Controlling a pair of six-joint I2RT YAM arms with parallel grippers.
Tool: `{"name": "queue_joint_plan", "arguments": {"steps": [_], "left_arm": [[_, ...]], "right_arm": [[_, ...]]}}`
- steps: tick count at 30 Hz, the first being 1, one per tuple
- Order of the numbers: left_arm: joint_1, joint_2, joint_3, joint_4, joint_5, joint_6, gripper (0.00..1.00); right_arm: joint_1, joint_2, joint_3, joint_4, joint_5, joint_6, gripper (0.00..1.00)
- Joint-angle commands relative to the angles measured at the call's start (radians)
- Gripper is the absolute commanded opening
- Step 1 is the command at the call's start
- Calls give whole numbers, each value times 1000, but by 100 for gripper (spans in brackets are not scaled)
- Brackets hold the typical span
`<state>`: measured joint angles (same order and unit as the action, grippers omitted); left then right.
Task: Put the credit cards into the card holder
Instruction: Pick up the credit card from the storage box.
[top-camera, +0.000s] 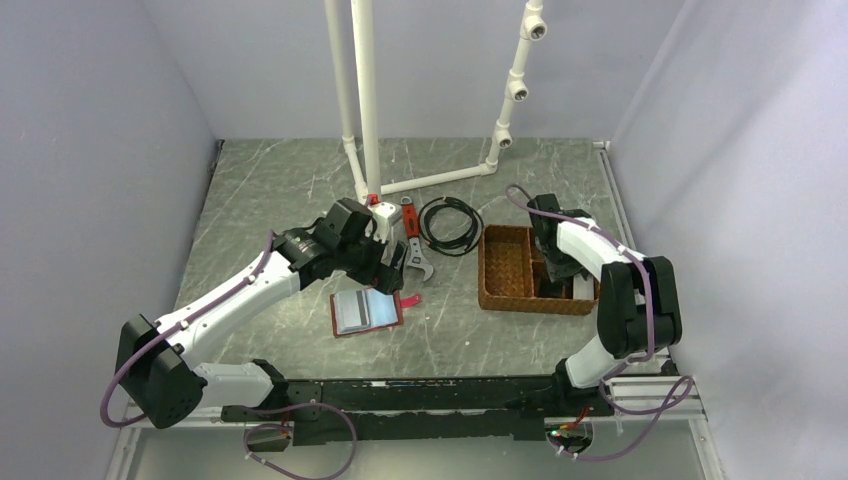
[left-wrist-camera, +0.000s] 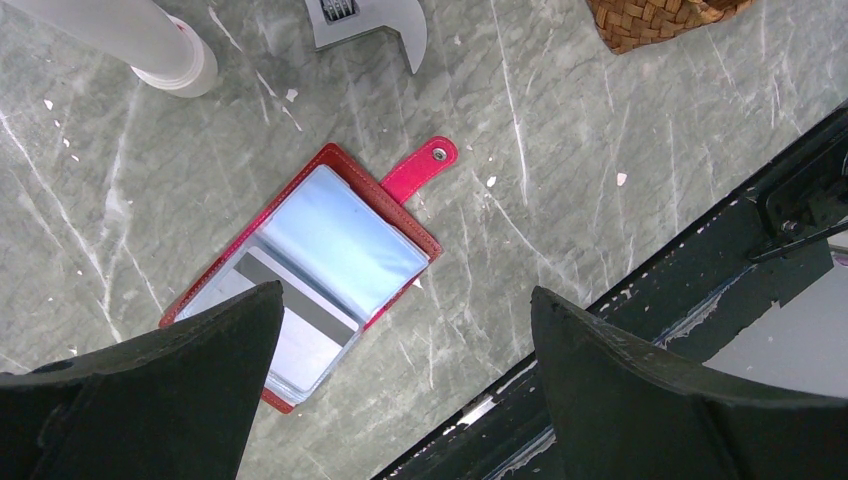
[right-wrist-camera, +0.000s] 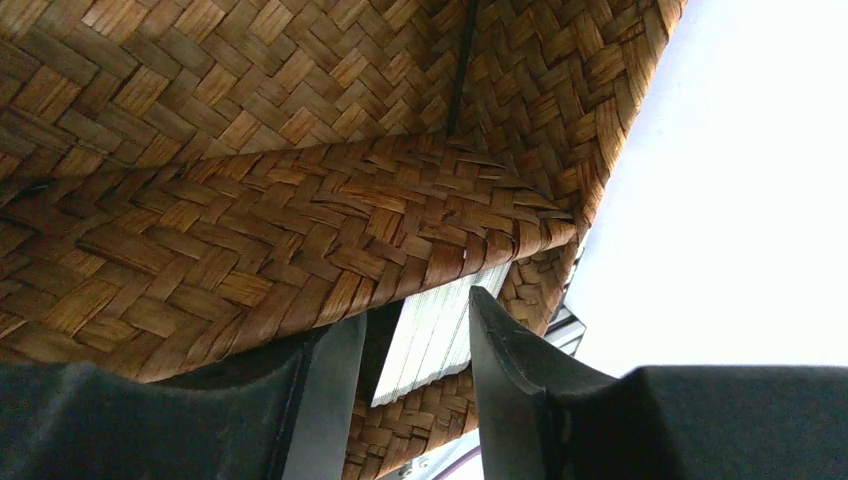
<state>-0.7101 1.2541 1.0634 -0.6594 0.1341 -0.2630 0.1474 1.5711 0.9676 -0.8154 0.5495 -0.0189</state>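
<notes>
Left gripper (left-wrist-camera: 405, 295): hanging wide apart and gripping nothing, right above the card holder (left-wrist-camera: 330, 250).
Card holder: lying open on the table (left-wrist-camera: 620, 120), snap tab (left-wrist-camera: 420, 170) sticking out, a striped card (left-wrist-camera: 300, 320) showing inside.
Right gripper (right-wrist-camera: 415, 315): dipping into the right side of the woven tray (right-wrist-camera: 250, 200), fingers (right-wrist-camera: 500, 370) straddling the credit cards (right-wrist-camera: 440, 330); can't tell if they're pinching.
Wrench (left-wrist-camera: 370, 25): lying just beyond the holder.

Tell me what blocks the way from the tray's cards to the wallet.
The left claw hangs open over the wallet, and the cards sit inside the tray, so its woven wall must be cleared.
</notes>
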Motion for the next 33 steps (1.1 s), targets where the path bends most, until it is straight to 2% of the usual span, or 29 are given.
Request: {"name": "queue_joint_plan", "arguments": {"steps": [1,9,21,29,33], "left_arm": [[3,-19,0,11,11,25,99],[3,-15,0,12,16,22,99],[3,-9,-1,12,19,22,99],[3,-9,0,12,17,25,99],[4,-7,-1,12,19,25,99]], "right_arm": [[2,17,33,-6,65,17,41],[1,-41,30,-3,96,17,24],[1,-62,29,-2,88,16,14],[1,-47,33,-24,75,6,0],[1,-63,33,-31,56,-6,0]]}}
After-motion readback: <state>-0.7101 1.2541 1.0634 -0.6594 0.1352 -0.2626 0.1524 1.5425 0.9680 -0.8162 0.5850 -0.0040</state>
